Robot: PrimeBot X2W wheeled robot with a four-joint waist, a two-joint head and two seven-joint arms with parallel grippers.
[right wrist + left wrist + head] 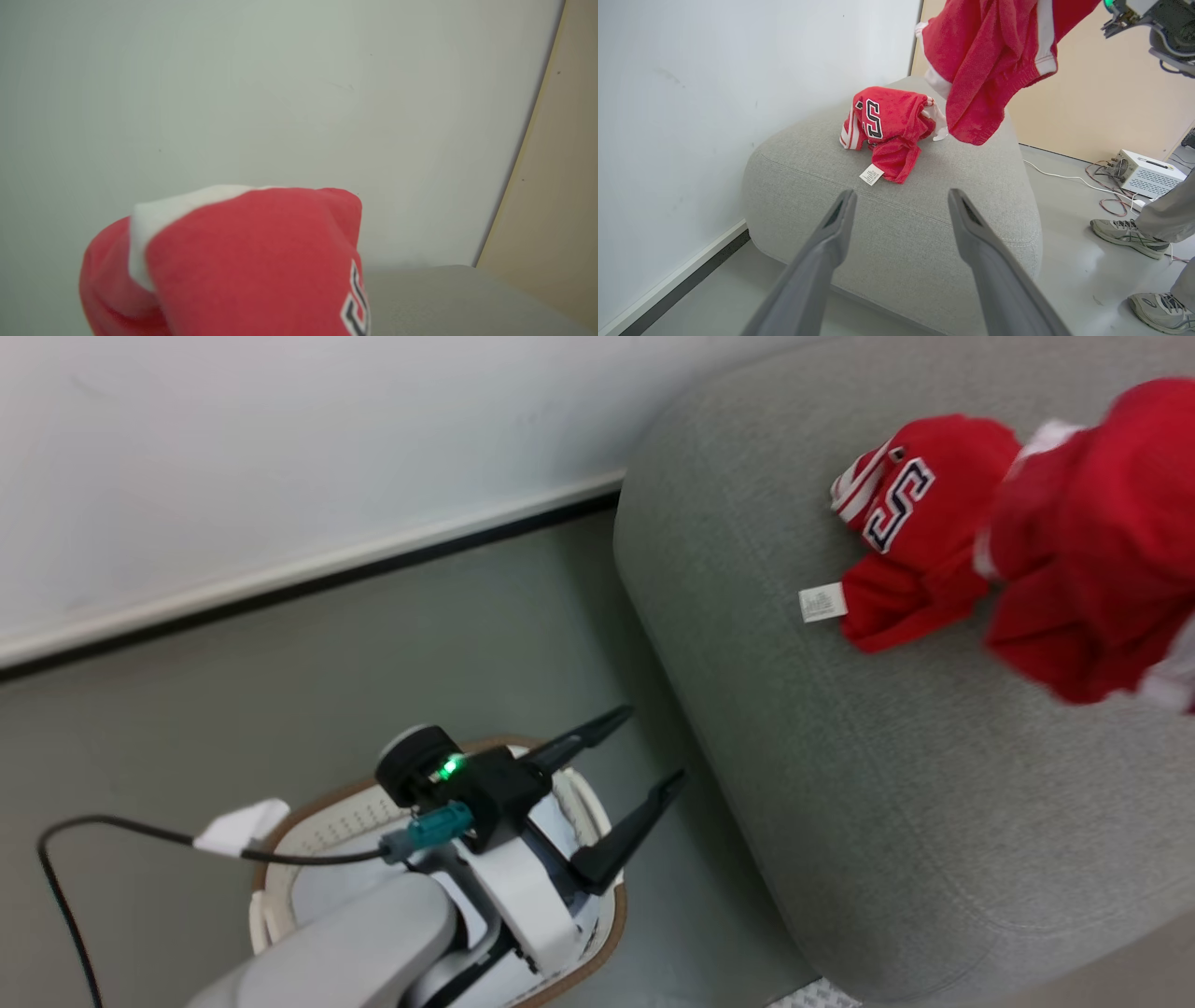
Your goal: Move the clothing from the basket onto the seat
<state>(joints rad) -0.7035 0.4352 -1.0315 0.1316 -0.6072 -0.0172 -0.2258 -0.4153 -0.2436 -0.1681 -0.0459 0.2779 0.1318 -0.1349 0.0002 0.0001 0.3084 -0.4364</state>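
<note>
Spread left hand (653, 744) hovers over basket (327, 821) in head view; left wrist view adds shoes (1125, 235); clothing (985, 70) hides right hand's (1157, 28) grip.

Wht wall (233, 448), grey floor (373, 653)

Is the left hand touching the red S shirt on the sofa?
Apart. The left wrist view shows the open left hand short of the S garment, with bare grey seat between them.
</note>
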